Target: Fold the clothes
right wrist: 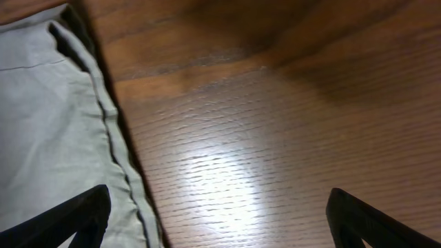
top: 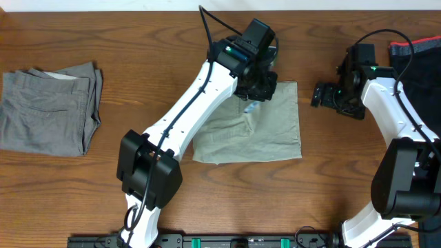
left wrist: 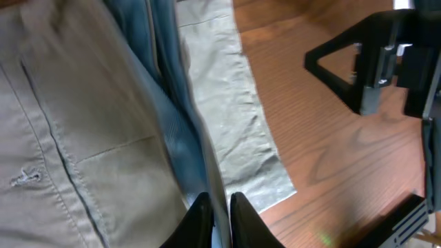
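The pale khaki-green clothes lie folded into a rough square at the table's middle. My left gripper is at the fold's far edge, and in the left wrist view its fingertips pinch a thin raised edge of the khaki cloth. My right gripper hovers open over bare wood just right of the fold. In the right wrist view its left finger overlaps the hem of the khaki cloth, and nothing lies between the fingers. A mid-grey pair lies folded at the far left.
A dark garment with a red edge lies at the far right, behind the right arm. The wooden table shows bare in front of the fold. The open right gripper appears close by in the left wrist view.
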Action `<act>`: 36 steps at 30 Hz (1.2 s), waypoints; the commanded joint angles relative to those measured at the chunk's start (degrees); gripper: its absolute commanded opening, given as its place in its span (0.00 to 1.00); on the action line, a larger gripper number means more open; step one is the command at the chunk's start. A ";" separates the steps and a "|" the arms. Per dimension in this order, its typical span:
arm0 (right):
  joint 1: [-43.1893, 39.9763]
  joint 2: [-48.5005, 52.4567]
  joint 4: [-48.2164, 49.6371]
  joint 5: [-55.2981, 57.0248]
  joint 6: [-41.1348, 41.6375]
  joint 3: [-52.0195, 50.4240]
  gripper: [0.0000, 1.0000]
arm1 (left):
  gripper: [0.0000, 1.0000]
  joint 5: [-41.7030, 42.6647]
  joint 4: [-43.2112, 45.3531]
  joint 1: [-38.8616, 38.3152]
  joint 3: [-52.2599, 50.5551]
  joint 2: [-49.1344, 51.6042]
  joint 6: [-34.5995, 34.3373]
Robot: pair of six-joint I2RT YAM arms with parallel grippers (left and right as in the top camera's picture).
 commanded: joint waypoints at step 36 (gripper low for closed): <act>14.40 1.64 0.52 -14.58 3.80 0.68 0.91 | 0.98 -8.68 -16.70 24.13 1.29 -2.45 -0.07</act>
